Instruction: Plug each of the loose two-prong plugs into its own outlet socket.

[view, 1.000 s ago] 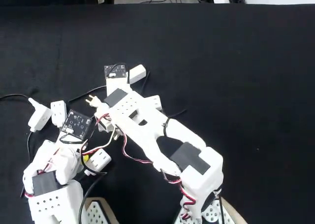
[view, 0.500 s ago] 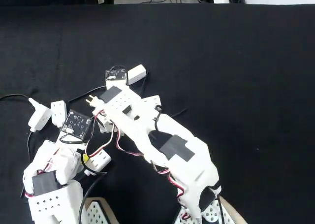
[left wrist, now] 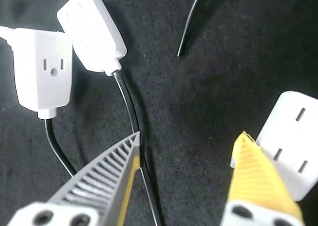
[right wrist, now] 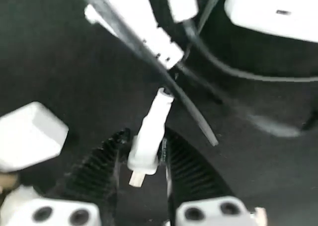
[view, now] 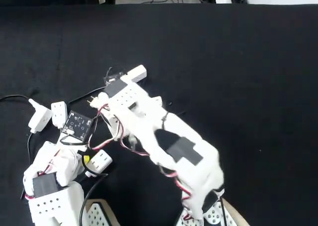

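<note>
Right arm (view: pixel 164 141) has shifted slightly across the surface (left wrist: pixel 198 77); left arm (view: pixel 52 176) is unchanged. Left pincer (left wrist: pixel 190 134) is open, just beside a white socket (left wrist: pixel 293 136), with a three-hole socket (left wrist: pixel 42 72) farther off. Beyond, right pincer (right wrist: pixel 142 142) is clamped on a white plug (right wrist: pixel 149 129).

Two white jointed robot arms: the left arm (view: pixel 49 186) in the lower left of the high view, the right arm (view: pixel 174 151) at lower centre. Four white plastic outlet blocks show clearly on the black table (view: pixel 248 87): the far-left block (view: pixel 39 117), its neighbour block (view: pixel 58 113), the lower-left block (view: pixel 99 160) and the upper block (view: pixel 136 74). Two white two-prong plugs (right wrist: pixel 148 136). Black cords (view: pixel 15 98), too tangled to count.
</note>
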Controlling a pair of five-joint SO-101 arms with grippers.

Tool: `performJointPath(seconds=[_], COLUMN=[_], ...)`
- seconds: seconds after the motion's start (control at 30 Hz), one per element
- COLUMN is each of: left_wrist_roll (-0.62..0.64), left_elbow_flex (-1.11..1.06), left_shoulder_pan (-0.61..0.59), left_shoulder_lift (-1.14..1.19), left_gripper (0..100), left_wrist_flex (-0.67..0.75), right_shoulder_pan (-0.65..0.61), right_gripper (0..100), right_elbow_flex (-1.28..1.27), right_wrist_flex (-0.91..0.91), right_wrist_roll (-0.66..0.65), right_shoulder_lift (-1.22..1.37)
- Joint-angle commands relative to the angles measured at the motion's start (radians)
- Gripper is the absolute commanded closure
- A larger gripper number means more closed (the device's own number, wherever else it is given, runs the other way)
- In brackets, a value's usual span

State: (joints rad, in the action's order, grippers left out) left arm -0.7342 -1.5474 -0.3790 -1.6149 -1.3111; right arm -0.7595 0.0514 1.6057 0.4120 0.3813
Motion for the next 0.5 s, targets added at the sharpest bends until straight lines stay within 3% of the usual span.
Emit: performJointPath(seconds=[0.0,0.27,0.47], left_wrist_roll=[-0.005,-0.005,-0.005], left_elbow_flex=[-0.016,-0.018,-0.018], left_shoulder_pan=[-0.004,-0.004,-0.004], left_shoulder_lift=[0.0,0.0,0.0], left_gripper=[71,71,71], left_wrist_flex=[-0.006,-0.006,-0.006], right_shoulder_pan=[0.021,0.095,0.098], right_gripper=[98.7,98.7,98.7], right_elbow_flex=[-0.065,-0.318,-0.484], right_wrist_flex=[0.003,-0.126,-0.236], right_wrist_roll=[-0.089,-0.221,-0.236], right_shoulder_lift=[-0.231,-0.774,-1.122])
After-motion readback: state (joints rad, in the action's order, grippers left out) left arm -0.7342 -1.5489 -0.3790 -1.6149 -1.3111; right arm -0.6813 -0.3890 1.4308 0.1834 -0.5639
